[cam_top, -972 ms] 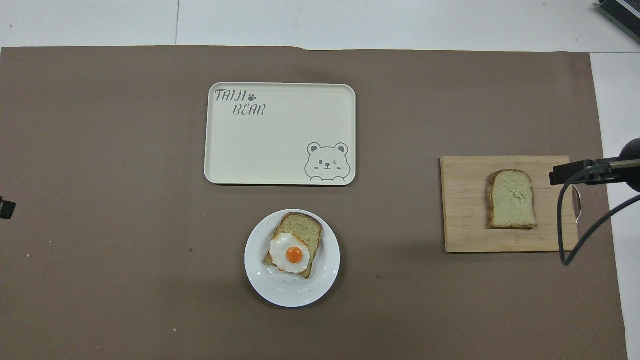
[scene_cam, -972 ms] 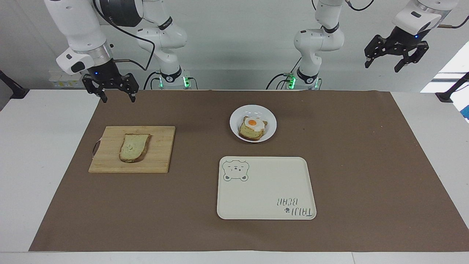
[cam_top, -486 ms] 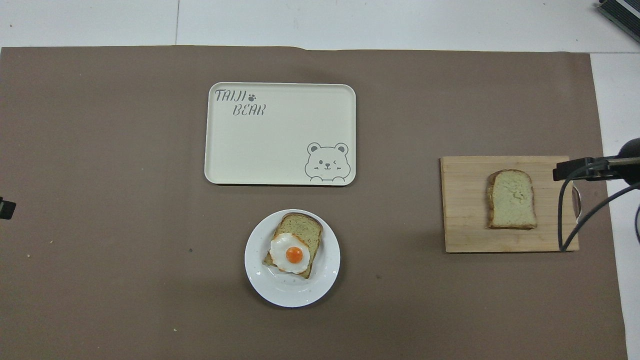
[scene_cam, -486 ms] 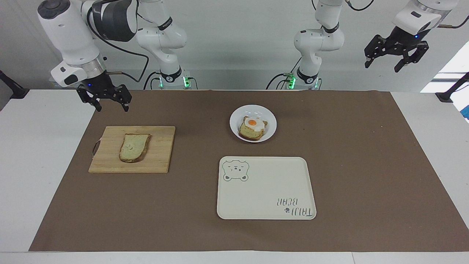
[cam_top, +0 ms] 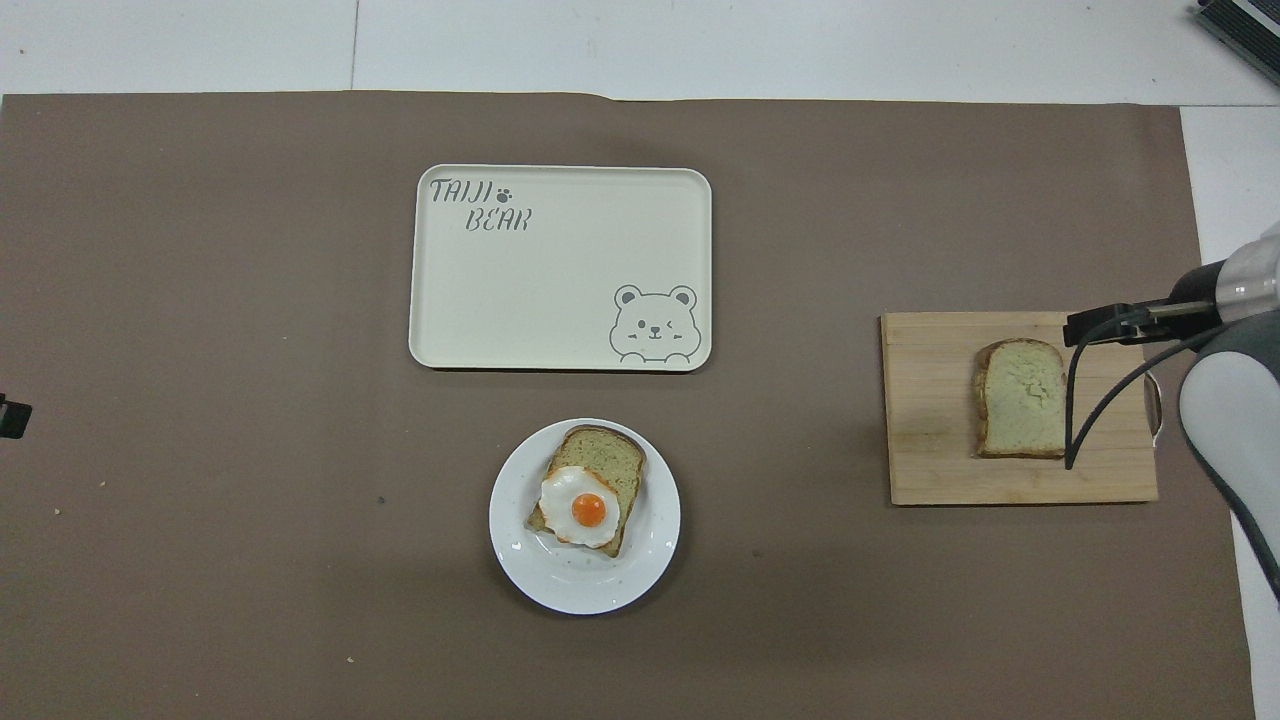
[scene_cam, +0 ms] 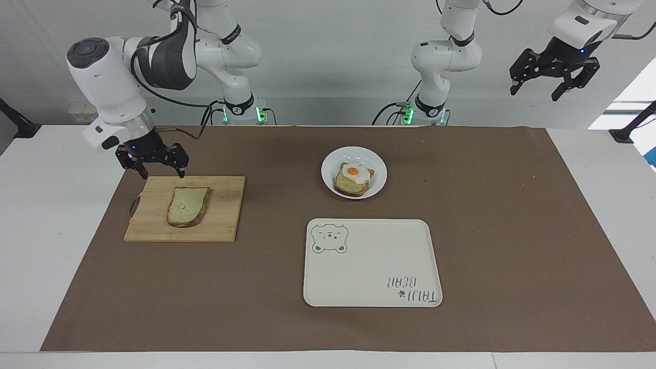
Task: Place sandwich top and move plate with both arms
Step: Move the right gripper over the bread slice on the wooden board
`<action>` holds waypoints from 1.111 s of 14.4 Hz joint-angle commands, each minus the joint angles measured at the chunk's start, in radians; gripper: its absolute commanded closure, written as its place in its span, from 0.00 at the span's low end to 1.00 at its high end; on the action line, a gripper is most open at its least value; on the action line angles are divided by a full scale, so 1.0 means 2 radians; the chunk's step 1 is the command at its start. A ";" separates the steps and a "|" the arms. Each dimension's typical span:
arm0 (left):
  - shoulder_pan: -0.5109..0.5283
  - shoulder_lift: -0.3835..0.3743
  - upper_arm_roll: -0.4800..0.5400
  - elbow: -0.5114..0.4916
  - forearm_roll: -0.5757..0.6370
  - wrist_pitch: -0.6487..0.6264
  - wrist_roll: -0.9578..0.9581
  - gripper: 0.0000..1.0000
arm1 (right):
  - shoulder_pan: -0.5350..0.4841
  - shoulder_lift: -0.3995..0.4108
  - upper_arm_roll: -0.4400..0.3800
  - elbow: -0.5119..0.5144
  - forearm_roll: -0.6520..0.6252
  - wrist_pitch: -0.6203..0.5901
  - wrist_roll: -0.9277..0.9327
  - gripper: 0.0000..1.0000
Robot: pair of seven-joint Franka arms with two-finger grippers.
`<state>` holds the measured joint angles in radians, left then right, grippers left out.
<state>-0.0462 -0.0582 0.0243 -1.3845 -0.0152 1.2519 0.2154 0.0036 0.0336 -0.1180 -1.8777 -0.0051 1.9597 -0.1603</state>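
- Facing view: the right gripper [scene_cam: 160, 175] hangs with fingers spread wide, holding nothing, high over a wooden cutting board [scene_cam: 225, 215].
- Sandwich top [scene_cam: 187, 206] lies flat on that board, toward the right arm's end of the bench [scene_cam: 589, 215].
- Left gripper [scene_cam: 553, 87] waits high over the left arm's end, spread wide and empty.
- Plate [scene_cam: 329, 179] holds a bread slice with fried egg [scene_cam: 354, 177]; the bear tray [scene_cam: 371, 264] lies farther from the robots.
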 commanded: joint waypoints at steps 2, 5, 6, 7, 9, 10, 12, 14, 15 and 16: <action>-0.001 -0.008 0.001 -0.008 0.005 0.001 -0.005 0.00 | -0.034 0.040 0.004 -0.011 0.028 0.060 -0.048 0.00; -0.001 -0.008 0.001 -0.008 0.005 0.001 -0.004 0.00 | -0.054 0.070 0.004 -0.011 0.055 0.069 -0.049 0.00; -0.001 -0.008 0.001 -0.008 0.005 0.001 -0.004 0.00 | -0.061 0.077 0.004 -0.014 0.065 0.074 -0.050 0.00; -0.001 -0.008 0.001 -0.008 0.005 0.001 -0.004 0.00 | -0.064 0.082 0.004 -0.020 0.065 0.076 -0.051 0.00; -0.001 -0.008 0.001 -0.008 0.005 0.001 -0.004 0.00 | -0.069 0.089 0.004 -0.035 0.067 0.092 -0.055 0.00; -0.001 -0.008 0.001 -0.008 0.005 0.001 -0.004 0.00 | -0.069 0.091 0.004 -0.047 0.075 0.104 -0.056 0.00; -0.001 -0.008 0.001 -0.008 0.005 0.001 -0.004 0.00 | -0.071 0.099 0.004 -0.065 0.096 0.122 -0.062 0.00; -0.001 -0.008 0.001 -0.008 0.005 0.001 -0.005 0.00 | -0.075 0.114 0.004 -0.067 0.124 0.125 -0.081 0.00; -0.001 -0.008 0.001 -0.008 0.005 0.001 -0.004 0.00 | -0.078 0.114 0.004 -0.068 0.127 0.125 -0.093 0.00; -0.001 -0.008 0.001 -0.008 0.005 0.001 -0.004 0.00 | -0.080 0.114 0.004 -0.068 0.127 0.125 -0.097 0.00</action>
<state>-0.0462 -0.0582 0.0243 -1.3846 -0.0152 1.2519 0.2154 -0.1302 0.2652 -0.1189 -2.0019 0.2140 2.1949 -0.2982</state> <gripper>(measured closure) 0.000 0.000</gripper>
